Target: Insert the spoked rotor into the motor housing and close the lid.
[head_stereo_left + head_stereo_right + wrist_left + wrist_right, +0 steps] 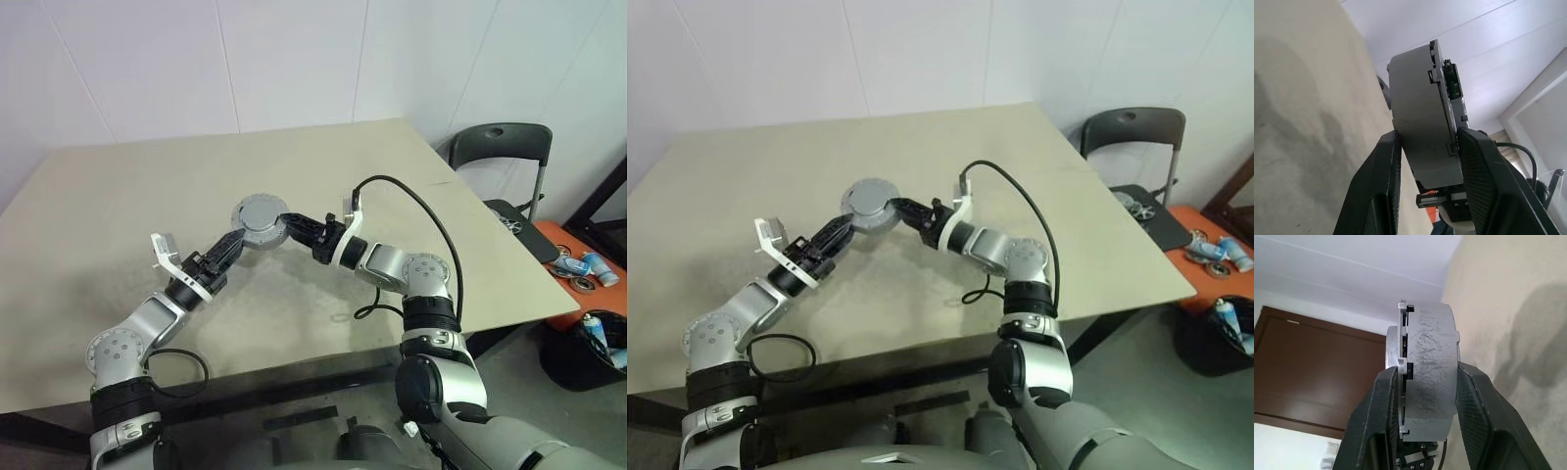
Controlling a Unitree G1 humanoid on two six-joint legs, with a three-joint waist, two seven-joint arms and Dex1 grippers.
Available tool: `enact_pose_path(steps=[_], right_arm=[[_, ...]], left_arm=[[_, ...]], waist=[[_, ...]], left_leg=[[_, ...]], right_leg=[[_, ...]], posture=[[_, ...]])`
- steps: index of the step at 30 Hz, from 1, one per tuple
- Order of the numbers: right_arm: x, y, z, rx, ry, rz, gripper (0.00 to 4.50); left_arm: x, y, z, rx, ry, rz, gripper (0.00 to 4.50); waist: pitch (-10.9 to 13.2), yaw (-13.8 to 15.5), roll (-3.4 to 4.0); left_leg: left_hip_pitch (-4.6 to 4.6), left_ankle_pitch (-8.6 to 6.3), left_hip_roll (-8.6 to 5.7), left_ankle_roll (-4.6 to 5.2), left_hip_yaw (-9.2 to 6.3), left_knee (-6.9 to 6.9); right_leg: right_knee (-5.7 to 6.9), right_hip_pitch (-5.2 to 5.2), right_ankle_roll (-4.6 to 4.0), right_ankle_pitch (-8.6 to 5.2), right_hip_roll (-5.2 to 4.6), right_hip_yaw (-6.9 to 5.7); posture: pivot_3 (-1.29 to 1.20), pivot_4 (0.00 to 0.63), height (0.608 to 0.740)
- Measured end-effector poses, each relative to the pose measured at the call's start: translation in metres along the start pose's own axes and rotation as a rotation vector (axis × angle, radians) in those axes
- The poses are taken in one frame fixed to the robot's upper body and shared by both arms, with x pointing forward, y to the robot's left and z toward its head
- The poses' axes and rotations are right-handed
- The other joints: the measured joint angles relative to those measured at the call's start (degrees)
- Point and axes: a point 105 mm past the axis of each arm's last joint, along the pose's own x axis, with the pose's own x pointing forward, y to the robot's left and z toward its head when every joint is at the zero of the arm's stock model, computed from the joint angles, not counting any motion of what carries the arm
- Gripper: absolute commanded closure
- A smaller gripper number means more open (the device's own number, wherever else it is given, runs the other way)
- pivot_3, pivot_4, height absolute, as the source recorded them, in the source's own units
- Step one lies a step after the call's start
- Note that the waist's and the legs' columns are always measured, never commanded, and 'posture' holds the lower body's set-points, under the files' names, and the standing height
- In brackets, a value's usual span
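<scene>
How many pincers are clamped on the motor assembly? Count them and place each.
2. The left pincer grips the closed motor housing from the robot's left, the right pincer from its right, above the table.

even, soft indoor light; no glare. faint shadows lie on the table (118,196) under the arms. close gripper fingers (1376,196) look slightly soft.

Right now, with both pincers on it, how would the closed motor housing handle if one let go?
The motor housing looks rigid, scratched metal, so probably heavy for its size. Its smooth round wall could slip between the right pincer pads, or the left pincer's. Dropped, it would likely roll.
</scene>
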Motion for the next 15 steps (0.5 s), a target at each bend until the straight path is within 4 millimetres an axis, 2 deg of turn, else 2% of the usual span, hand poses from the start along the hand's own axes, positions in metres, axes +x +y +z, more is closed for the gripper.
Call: enact_pose_path(steps=[15], right_arm=[[-0.0013, 0.0015, 0.0046, -0.004, -0.016, 0.004, 3.21]], left_arm=[[0.0082, -0.0032, -0.0027, -0.042, -0.025, -0.015, 3.08]], waist=[[0.00, 0.02, -0.01]], left_leg=[[-0.01, 0.00, 0.00, 0.00, 0.00, 0.00]], right_leg=[[-0.01, 0.00, 0.00, 0.00, 0.00, 0.00]], posture=[[0.00, 0.000, 0.740]])
